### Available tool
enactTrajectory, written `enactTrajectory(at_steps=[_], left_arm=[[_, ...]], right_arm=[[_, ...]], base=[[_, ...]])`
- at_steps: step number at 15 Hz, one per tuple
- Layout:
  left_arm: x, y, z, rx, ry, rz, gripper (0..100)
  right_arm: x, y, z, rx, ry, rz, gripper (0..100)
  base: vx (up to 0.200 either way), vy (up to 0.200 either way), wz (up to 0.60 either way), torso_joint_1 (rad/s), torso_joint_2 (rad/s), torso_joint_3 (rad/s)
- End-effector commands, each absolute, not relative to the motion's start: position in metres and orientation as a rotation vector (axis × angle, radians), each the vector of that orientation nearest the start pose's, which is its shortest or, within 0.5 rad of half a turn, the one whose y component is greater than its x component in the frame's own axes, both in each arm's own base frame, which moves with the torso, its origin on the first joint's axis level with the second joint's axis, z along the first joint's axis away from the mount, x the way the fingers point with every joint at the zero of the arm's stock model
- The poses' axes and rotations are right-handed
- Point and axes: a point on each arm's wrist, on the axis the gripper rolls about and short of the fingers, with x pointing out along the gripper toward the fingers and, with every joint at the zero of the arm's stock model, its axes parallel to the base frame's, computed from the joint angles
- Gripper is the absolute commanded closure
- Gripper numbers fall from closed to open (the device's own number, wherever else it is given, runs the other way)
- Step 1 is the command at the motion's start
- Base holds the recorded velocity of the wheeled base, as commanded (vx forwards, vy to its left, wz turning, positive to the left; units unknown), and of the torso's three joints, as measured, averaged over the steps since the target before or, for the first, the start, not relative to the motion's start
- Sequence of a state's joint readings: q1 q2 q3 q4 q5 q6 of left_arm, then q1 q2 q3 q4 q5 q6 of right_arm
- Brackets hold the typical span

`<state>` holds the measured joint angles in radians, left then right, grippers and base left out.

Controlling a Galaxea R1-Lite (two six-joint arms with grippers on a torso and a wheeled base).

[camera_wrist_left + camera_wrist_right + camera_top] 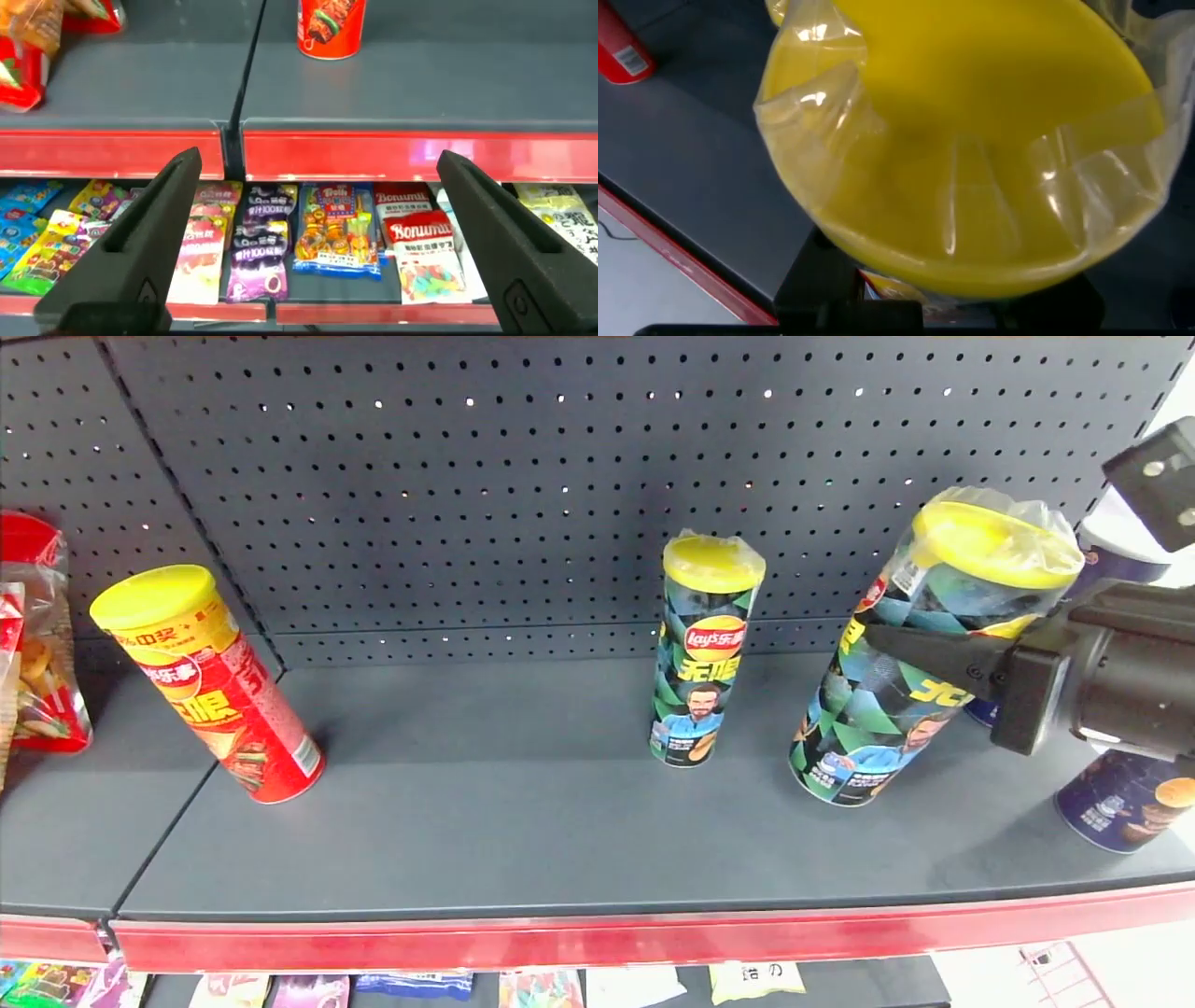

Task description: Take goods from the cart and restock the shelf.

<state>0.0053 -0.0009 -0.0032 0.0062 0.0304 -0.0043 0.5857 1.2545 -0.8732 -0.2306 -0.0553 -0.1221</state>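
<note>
Right hand (pixel 943 658) clenches a tilted green chip can (pixel 878 728), base seemingly touching the shelf (pixel 523 821), at three o'clock from a matching upright can (pixel 705 653). Release is left. Left hand (pixel 320 159) hangs spread, empty.

A green chip can (pixel 864 733) with a yellow lid is gripped around its upper half by the right gripper (pixel 920 639), with its base low at the grey shelf (pixel 523 821). A second green can (pixel 698 681) is stood upright near it, to the left. A red can (pixel 219 695) is seen well apart at the left, near a snack bag (pixel 33 644). A blue can (pixel 1120 798) is partly hidden behind the arm.
</note>
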Motion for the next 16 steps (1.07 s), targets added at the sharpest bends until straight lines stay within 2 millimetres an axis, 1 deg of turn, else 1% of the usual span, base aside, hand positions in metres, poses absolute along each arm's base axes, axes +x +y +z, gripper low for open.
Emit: enactTrajectory(at_steps=[1, 4, 7, 8, 10, 13, 16], left_arm=[[-0.023, 0.0005, 0.0757, -0.006, 0.003, 0.037, 0], [-0.023, 0.0005, 0.0757, -0.005, 0.003, 0.037, 0], [-0.0216, 0.0004, 0.0761, -0.001, 0.021, 0.02, 0], [-0.0221, -0.0012, 0.0761, 0.007, 0.014, -0.051, 0], [-0.0221, -0.0025, 0.0763, 0.073, 0.01, -0.112, 0], [-0.0224, -0.003, 0.0769, 0.1, 0.002, -0.134, 0], [-0.0214, -0.0029, 0.077, 0.095, 0.018, -0.138, 0]], right_arm=[[0.1667, 0.1091, 0.275, -0.168, 0.112, 0.538, 100], [0.1677, 0.1098, 0.2747, -0.17, 0.113, 0.538, 100], [0.1678, 0.1097, 0.2751, -0.214, 0.099, 0.535, 100], [0.168, 0.1093, 0.2745, -0.229, 0.099, 0.527, 100], [0.1682, 0.1098, 0.2747, -0.231, 0.1, 0.516, 100], [0.1695, 0.1067, 0.2698, -0.224, 0.119, 0.503, 100], [0.1712, 0.1031, 0.2701, -0.213, 0.122, 0.484, 100]], base=[[0.0, 0.0, 0.0, 0.0, 0.0, 0.0], [0.0, 0.0, 0.0, 0.0, 0.0, 0.0], [0.0, 0.0, 0.0, 0.0, 0.0, 0.0], [0.0, 0.0, 0.0, 0.0, 0.0, 0.0], [0.0, 0.0, 0.0, 0.0, 0.0, 0.0], [0.0, 0.0, 0.0, 0.0, 0.0, 0.0], [0.0, 0.0, 0.0, 0.0, 0.0, 0.0]])
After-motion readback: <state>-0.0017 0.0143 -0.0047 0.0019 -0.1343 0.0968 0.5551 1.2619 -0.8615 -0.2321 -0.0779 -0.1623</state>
